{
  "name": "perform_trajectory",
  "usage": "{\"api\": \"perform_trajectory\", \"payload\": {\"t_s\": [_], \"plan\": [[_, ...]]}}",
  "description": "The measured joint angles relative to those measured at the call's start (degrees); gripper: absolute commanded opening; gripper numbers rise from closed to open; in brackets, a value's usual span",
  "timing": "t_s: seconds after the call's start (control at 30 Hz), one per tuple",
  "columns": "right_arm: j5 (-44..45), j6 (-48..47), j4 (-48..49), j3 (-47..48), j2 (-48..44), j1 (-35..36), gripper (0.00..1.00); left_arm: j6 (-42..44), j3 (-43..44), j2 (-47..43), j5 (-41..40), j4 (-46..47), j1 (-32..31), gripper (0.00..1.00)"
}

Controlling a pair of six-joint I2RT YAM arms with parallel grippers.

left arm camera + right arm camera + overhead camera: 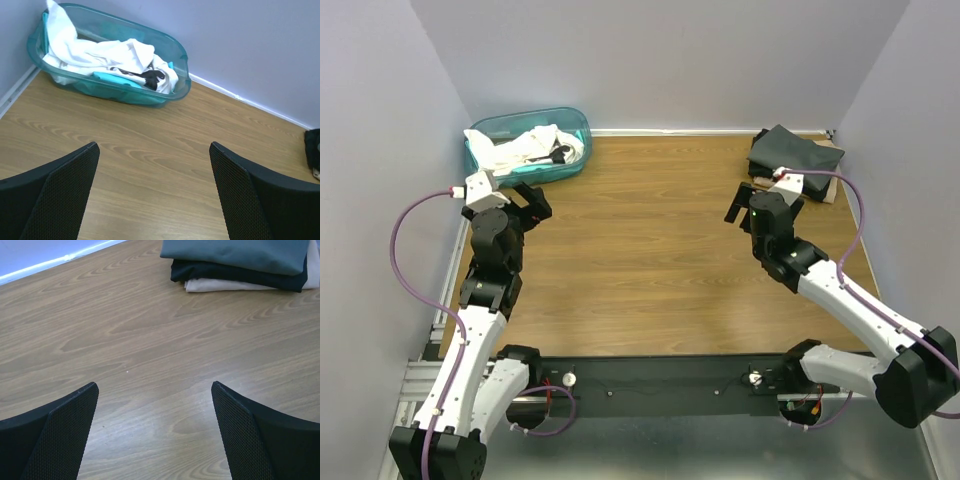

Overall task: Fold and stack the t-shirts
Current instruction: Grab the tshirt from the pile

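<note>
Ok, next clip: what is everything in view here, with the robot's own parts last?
tub: one, see-through teal, far left corner of the table
white shirt: one, white with black print, crumpled in the tub
teal cloth: one piece, bright teal, in the tub beside the white shirt
folded shirts: three layers, grey-green on black on white, far right corner
table: one, wood brown
left arm, right arm: white and black, near edge
left tool: black, open, facing the tub
right tool: black, open, facing the folded shirts
</note>
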Motion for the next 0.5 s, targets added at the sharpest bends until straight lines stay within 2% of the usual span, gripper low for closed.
{"api": "perform_trajectory", "payload": {"t_s": [0.27, 0.5], "plan": [[1.18, 0.02, 0.02, -0.74, -0.85, 0.00, 1.00, -2.03, 1.31, 1.07, -7.30, -3.52, 0.00, 0.98], [1.55, 0.02, 0.02, -1.70, -2.03, 0.00, 1.00, 1.40, 7.15, 8.04, -9.88, -5.57, 0.00, 0.98]]}}
